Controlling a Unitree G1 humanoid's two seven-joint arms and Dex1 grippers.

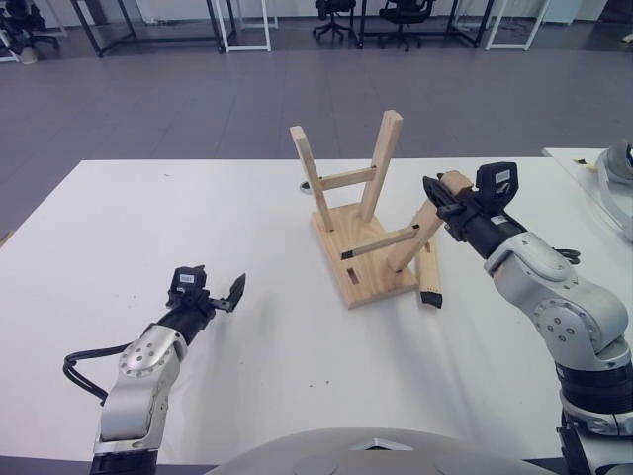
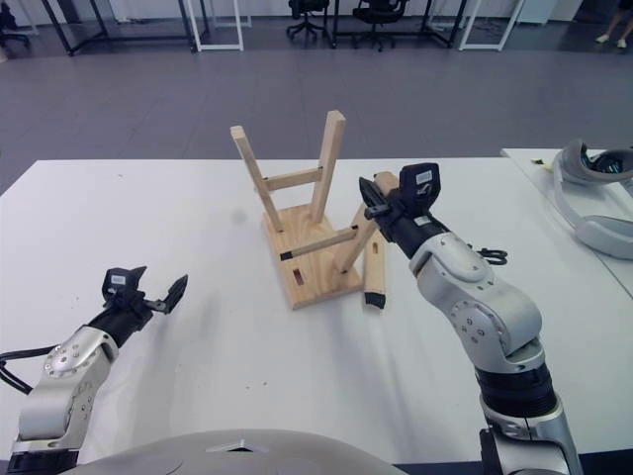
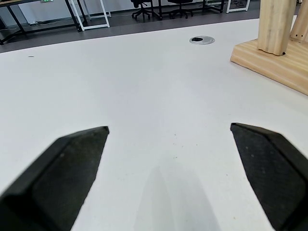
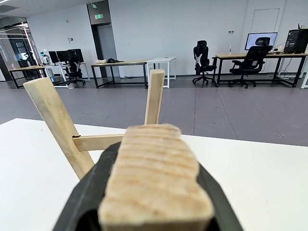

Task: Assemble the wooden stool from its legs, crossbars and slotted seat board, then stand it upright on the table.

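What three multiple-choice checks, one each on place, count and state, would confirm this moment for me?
1. Where does the loose leg lie?
A) on the table beside the seat board
B) on the floor
C) on a chair

2. How many stool legs are in view?
A) two
B) four
C) six

3. How do the left gripper's jaws stand?
A) open, empty
B) shut on a crossbar
C) shut, empty

Key:
1 A, it lies flat by the board's right edge.
2 B, two standing legs, one leaning leg in the right gripper, one lying.
3 A, they are spread over bare table.
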